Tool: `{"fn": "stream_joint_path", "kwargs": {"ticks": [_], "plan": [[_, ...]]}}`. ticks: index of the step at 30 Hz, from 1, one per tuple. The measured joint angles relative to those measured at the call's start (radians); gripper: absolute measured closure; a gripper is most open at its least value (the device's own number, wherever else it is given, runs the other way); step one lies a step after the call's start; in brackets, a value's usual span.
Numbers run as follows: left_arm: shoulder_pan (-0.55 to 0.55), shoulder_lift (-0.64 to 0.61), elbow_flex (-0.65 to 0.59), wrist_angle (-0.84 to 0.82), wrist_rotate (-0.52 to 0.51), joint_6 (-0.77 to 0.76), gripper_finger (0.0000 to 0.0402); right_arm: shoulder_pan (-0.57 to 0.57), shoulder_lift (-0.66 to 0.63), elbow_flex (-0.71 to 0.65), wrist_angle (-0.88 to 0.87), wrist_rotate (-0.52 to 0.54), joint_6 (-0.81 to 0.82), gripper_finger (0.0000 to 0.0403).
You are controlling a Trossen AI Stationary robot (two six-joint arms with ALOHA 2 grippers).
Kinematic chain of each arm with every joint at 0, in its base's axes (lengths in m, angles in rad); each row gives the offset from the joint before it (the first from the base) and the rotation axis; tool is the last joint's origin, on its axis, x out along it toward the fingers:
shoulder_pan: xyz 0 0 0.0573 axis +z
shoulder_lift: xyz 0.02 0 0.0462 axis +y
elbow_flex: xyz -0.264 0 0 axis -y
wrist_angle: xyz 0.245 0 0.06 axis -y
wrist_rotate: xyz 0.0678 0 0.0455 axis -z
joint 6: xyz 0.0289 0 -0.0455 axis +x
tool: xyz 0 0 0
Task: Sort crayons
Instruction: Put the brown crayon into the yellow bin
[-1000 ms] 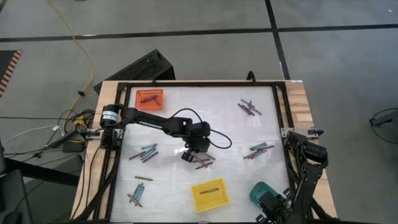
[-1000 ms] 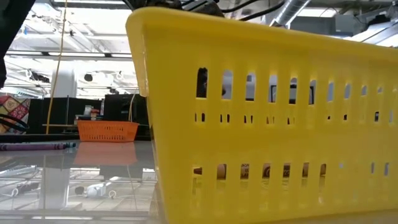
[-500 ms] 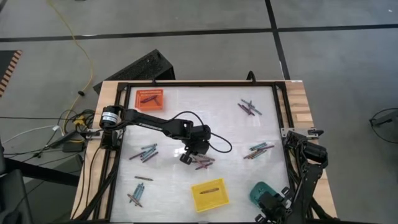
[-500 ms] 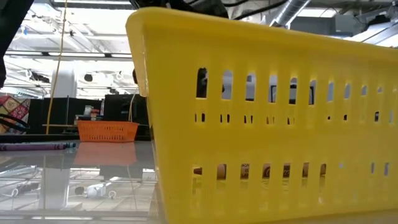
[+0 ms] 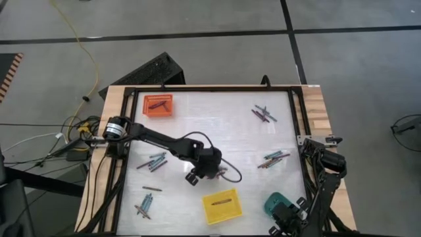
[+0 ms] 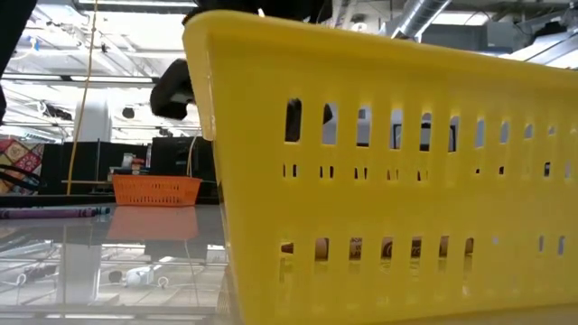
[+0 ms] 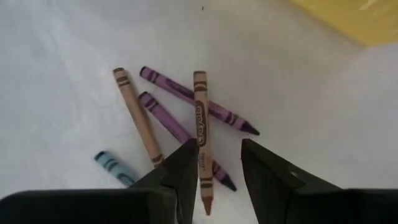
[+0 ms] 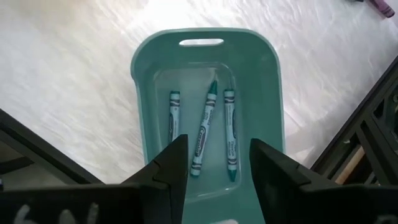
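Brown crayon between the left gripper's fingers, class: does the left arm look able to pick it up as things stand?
Probably yes. The left gripper hangs open right over the brown crayon, fingers either side; but it lies across two purple crayons, which might get pinched too.

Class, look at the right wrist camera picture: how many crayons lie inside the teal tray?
3 crayons lie in the teal tray, side by side: one crayon on one side, a slanted one in the middle, one on the other side. The gripper's fingers may hide more.
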Motion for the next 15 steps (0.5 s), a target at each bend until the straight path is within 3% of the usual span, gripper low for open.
{"fn": "stream_joint_path", "kwargs": {"ticks": [15], "plan": [[-0.023, 0.056, 0.006, 0.066, -0.045, 0.012, 0.0294, 0.0, 0.0, 0.0, 0.0, 0.0, 0.003, 0.024]]}}
